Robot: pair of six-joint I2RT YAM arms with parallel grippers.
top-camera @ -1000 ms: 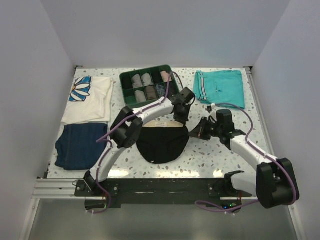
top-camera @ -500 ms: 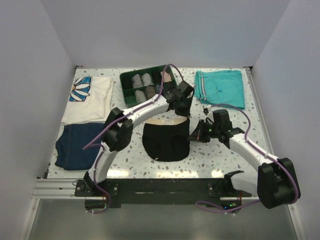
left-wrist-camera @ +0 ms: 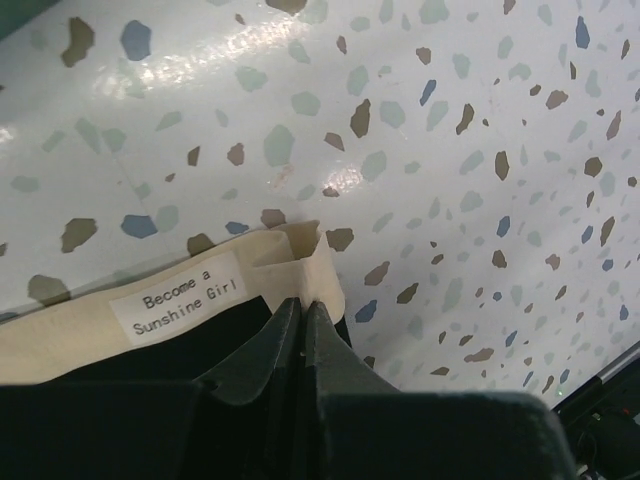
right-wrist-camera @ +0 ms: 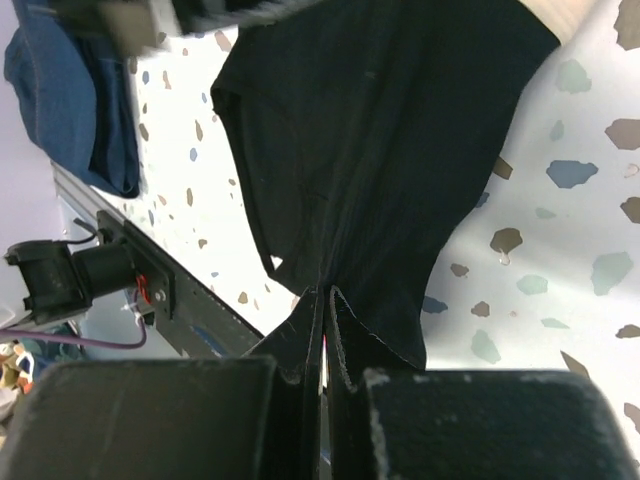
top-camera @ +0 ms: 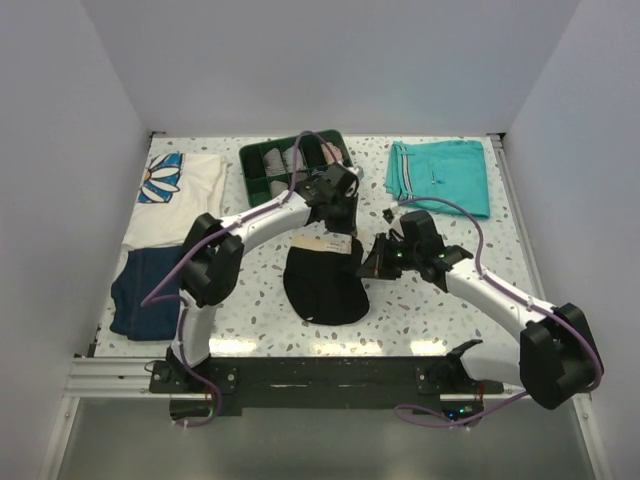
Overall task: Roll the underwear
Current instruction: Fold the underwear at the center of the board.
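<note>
The underwear (top-camera: 322, 285) lies at the centre of the terrazzo table (top-camera: 400, 310), between the 2 arms, with its beige waistband (top-camera: 325, 242) on the far side and its black body toward the near edge. The top view alone shows the surroundings: a green tray (top-camera: 245, 165) of small rolls at the far centre, teal shorts (top-camera: 440, 175) at the far right, a white shirt (top-camera: 185, 200) with a daisy print at the far left, and a navy garment (top-camera: 145, 290) at the near left. In that view the left gripper (top-camera: 337, 222) sits over the waistband and the right gripper (top-camera: 366, 264) touches the right edge of the garment, but neither grip can be read there. The left wrist view shows the left gripper (left-wrist-camera: 303, 305) pinched narrow on a raised fold of the waistband (left-wrist-camera: 290, 255). A white label (left-wrist-camera: 180, 297) reads "Become a Sunshine Girl". The right wrist view shows the right gripper (right-wrist-camera: 322, 296) clamped tight on the black fabric edge of the underwear (right-wrist-camera: 380, 120).
</note>
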